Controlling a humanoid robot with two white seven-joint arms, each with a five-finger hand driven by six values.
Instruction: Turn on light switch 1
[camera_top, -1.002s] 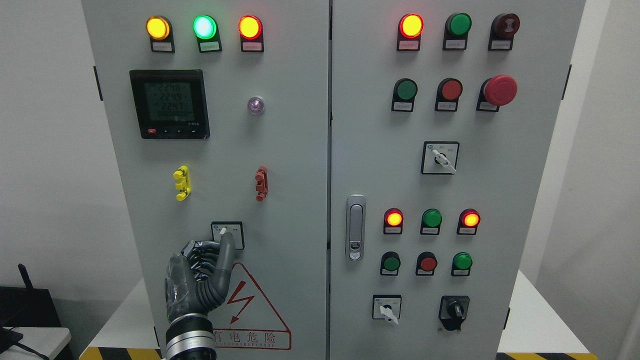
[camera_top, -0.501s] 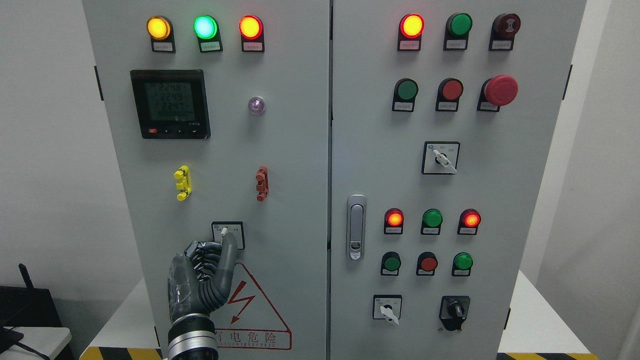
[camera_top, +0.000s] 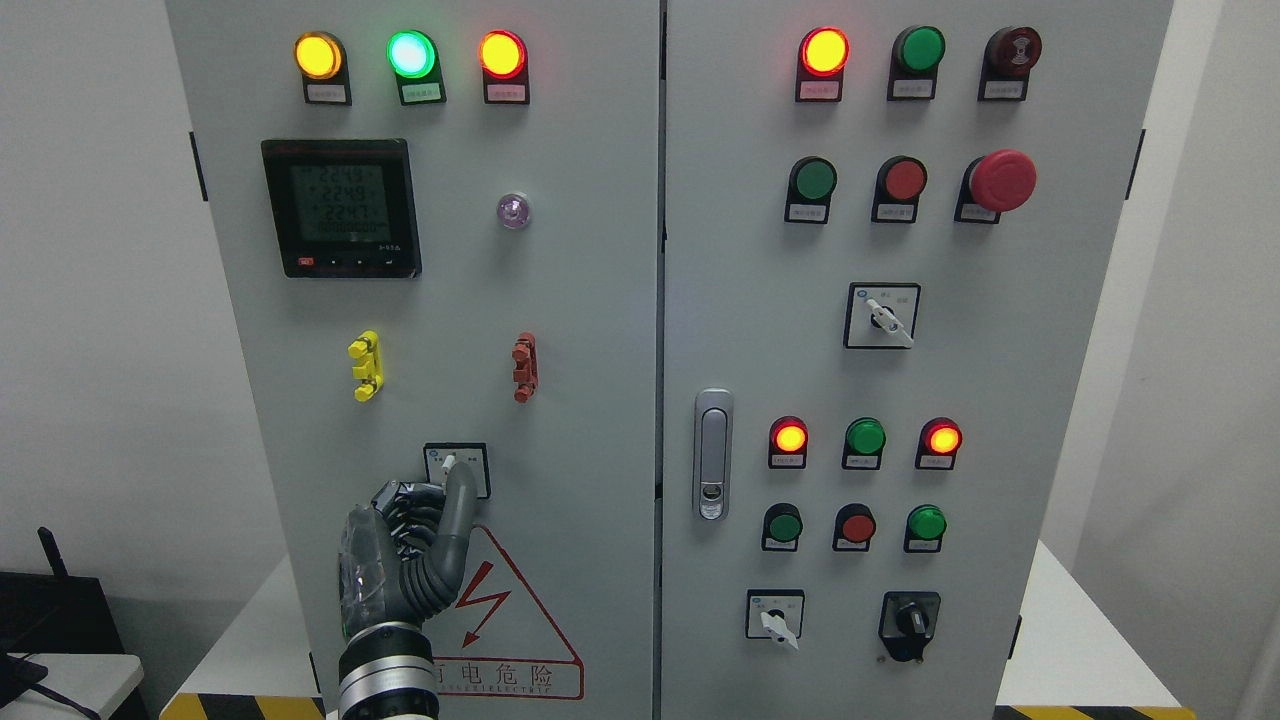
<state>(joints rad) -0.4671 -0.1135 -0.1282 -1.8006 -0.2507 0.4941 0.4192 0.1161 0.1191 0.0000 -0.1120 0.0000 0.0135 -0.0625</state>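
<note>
The task's rotary switch (camera_top: 456, 469) is a small black-framed selector low on the grey cabinet's left door (camera_top: 580, 330). Its white pointer tip (camera_top: 448, 462) leans up and to the left. My left hand (camera_top: 425, 520) comes up from the bottom edge, just below and left of the switch. One grey finger (camera_top: 459, 490) stretches up and lies against the knob, covering most of it. The other fingers (camera_top: 405, 505) are curled, holding nothing that I can see. The right arm is out of view.
The left door also carries three lit lamps (camera_top: 410, 55), a digital meter (camera_top: 340, 208), yellow (camera_top: 364, 366) and red (camera_top: 523, 367) clips and a warning triangle (camera_top: 500, 620). On the right door are a latch handle (camera_top: 711, 455), push buttons, lamps, more selectors (camera_top: 880, 315) and a red emergency stop (camera_top: 1002, 180).
My left hand has drifted slightly to the right, its finger staying on the switch. The pointer looks unchanged.
</note>
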